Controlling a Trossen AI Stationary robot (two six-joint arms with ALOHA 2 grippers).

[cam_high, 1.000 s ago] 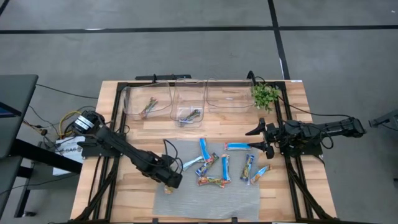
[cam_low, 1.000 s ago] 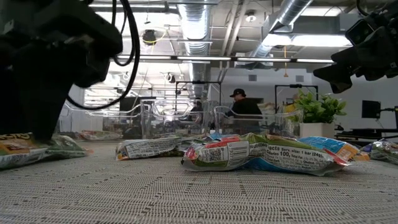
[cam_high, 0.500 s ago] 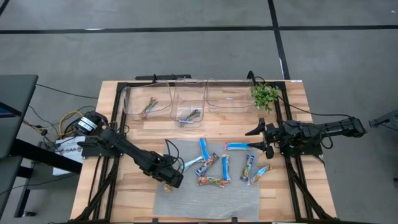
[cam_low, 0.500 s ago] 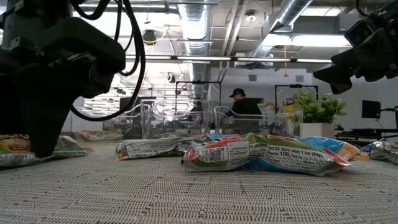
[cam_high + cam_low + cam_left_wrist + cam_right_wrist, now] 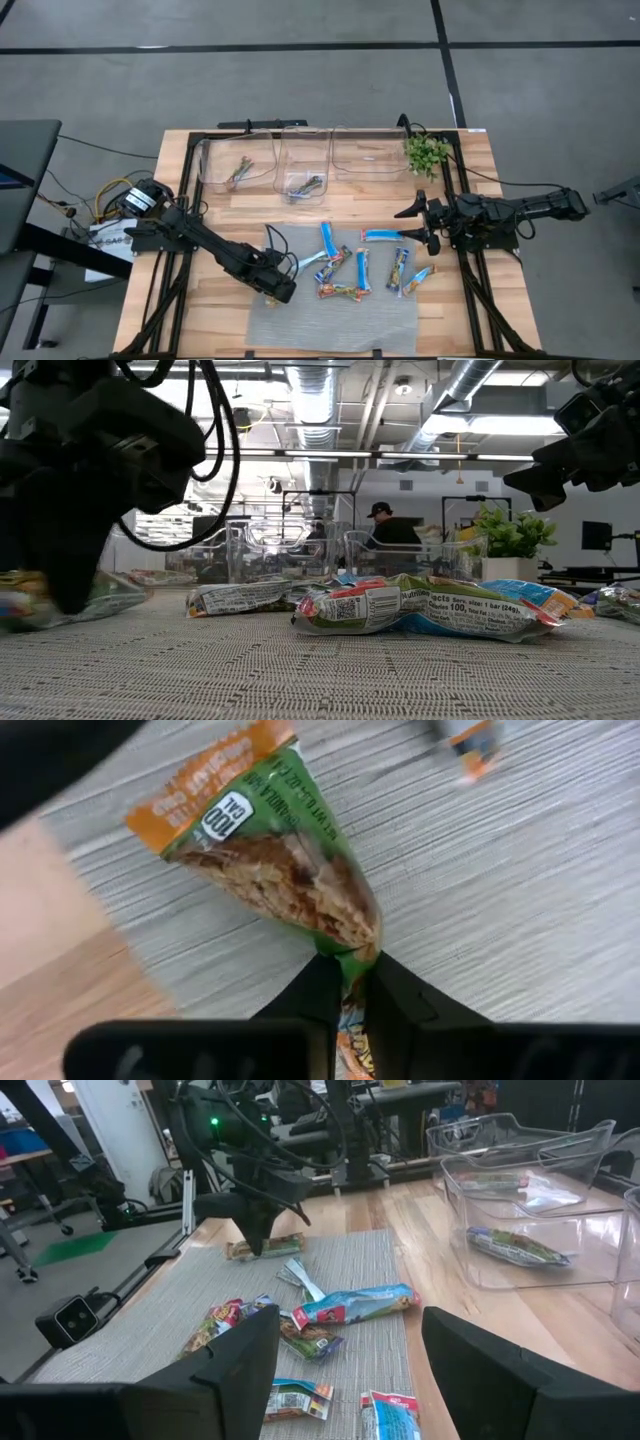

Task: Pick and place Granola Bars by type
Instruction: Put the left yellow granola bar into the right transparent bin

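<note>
While the right end effector (image 5: 428, 222) is waiting spread apart, the left end effector (image 5: 345, 982) is pinching a green-wrapped granola bar (image 5: 275, 870) around its middle, presumably for sorting.

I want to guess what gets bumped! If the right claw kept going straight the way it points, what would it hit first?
Probably the left arm, which lies ahead of the open right gripper. Depth is hard to judge, so it might pass just above it.

Three clear plastic bins (image 5: 310, 165) lined up along the top edge of the wooden table (image 5: 470, 320), small green plant (image 5: 427, 153) just right of them. Grey woven mat (image 5: 330, 320) covers lower-middle. Low view: a person in a cap (image 5: 388, 525) in the centre background.
</note>
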